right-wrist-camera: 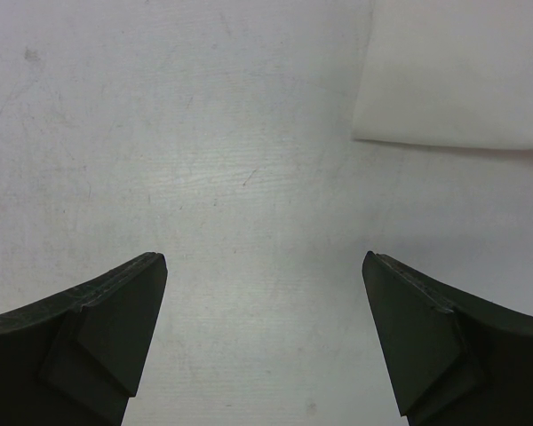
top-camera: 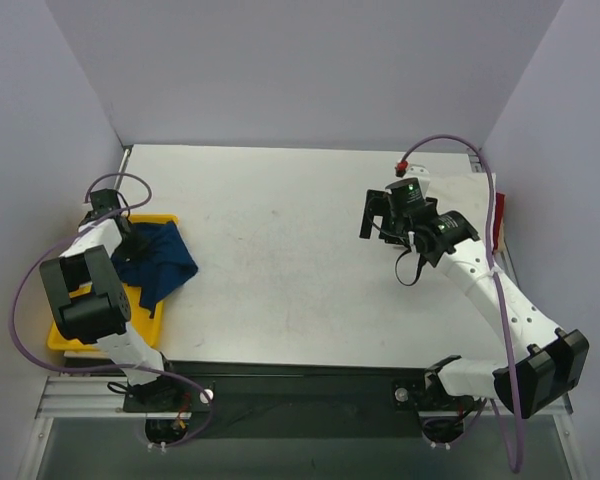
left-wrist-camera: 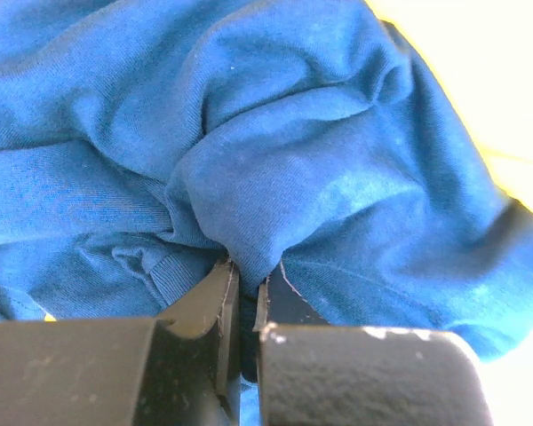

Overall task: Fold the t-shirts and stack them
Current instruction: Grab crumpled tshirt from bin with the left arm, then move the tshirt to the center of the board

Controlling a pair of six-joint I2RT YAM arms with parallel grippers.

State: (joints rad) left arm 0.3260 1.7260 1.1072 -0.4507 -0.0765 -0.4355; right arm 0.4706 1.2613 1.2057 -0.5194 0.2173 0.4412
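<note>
The navy blue t-shirt lies crumpled half in the yellow tray and half on the table at the far left. My left gripper is shut on a pinched fold of it; in the left wrist view the blue cloth fills the frame and bunches between the jaws of the left gripper. My right gripper is open and empty above bare table at the right. The cream-white t-shirt lies folded at the right edge, and its corner shows in the right wrist view. The red t-shirt peeks out at the far right edge.
The table is a pale sheet boxed in by walls on three sides. The right arm's purple cable loops over the back right corner. The left arm's cable hangs beside the tray.
</note>
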